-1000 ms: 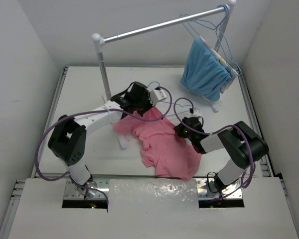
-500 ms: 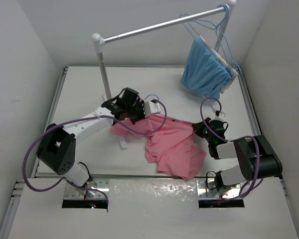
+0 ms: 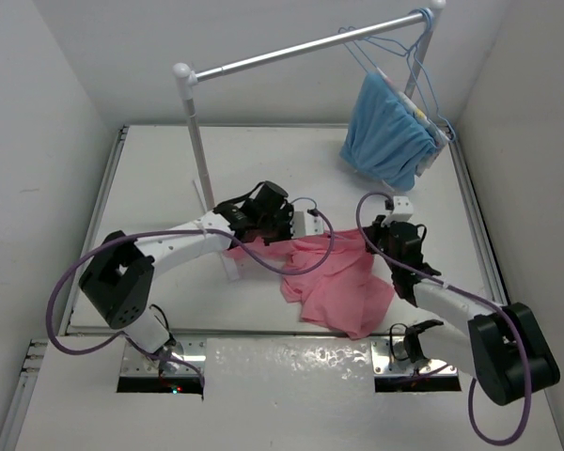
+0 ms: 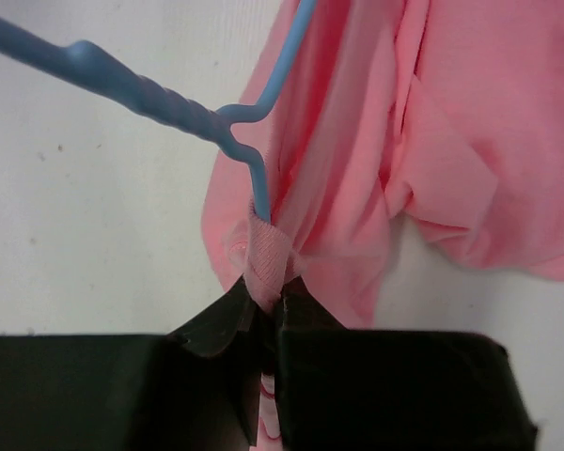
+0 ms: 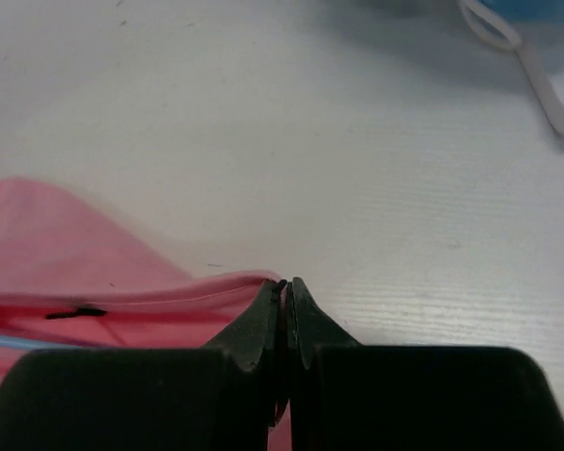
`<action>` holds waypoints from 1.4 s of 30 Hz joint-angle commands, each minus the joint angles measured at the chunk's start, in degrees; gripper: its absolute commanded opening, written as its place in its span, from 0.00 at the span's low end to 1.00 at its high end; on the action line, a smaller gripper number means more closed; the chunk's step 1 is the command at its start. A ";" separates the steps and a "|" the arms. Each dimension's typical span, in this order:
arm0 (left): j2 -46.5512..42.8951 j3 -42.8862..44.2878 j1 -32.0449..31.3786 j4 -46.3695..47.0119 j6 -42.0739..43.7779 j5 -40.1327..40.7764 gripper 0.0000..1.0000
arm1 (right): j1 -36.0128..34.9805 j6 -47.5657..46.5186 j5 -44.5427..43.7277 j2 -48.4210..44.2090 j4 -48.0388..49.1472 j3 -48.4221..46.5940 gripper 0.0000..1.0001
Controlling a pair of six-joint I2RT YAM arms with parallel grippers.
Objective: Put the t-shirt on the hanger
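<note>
The salmon-pink t-shirt lies crumpled on the white table between my two grippers. My left gripper is shut on its ribbed collar band. The pale-blue wire hanger has its twisted neck and hook outside the collar, and its wire runs down into the neck opening. My right gripper is at the shirt's right upper edge. In the right wrist view its jaws are closed on the pink hem. A thin blue line of the hanger shows through the cloth there.
The grey rail stand crosses the back, with its left pole just behind my left arm. A light-blue garment and spare blue hangers hang at its right end. The stand's white foot lies ahead of my right gripper.
My right gripper has moved right with the shirt. The shirt has slid right and bunched tighter. My right arm has stretched out, and its gripper now sits further back.
</note>
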State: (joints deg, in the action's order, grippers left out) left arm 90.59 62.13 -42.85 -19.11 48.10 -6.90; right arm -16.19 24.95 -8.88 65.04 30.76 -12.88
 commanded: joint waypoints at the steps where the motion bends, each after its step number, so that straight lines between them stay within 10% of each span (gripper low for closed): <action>1: 2.91 5.54 -0.13 -1.18 -3.18 -5.56 0.00 | -1.74 -11.84 7.18 -4.55 -3.16 -3.72 0.00; 6: 5.21 9.06 -0.13 -3.65 -5.47 -11.47 0.00 | -1.74 -14.92 18.45 -11.85 -6.83 -2.50 0.09; 10: 4.51 9.41 -0.22 -4.52 -3.89 -14.02 0.00 | -1.74 -20.19 21.19 -12.39 -19.84 -8.89 0.60; 17: 2.49 10.03 -0.22 -6.72 -0.81 -15.16 0.00 | -1.83 -22.75 37.08 -7.93 -18.91 -11.81 0.82; 26: 2.23 13.10 -0.22 -9.89 1.30 -16.75 0.00 | -2.10 -23.46 44.04 3.51 -16.88 -18.22 0.71; 31: 2.40 12.50 -0.22 -9.63 2.26 -15.87 0.00 | -2.10 -22.05 46.41 7.65 -15.12 -19.02 0.02; 42: 6.00 12.58 0.66 -3.65 -1.60 -6.90 0.00 | -2.10 -21.34 37.45 -10.09 -11.76 -6.63 0.00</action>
State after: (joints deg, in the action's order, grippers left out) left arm 95.85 72.97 -43.99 -24.62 48.80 -18.87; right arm -18.87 3.46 31.11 58.67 18.20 -20.03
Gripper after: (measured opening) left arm 0.031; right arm 0.010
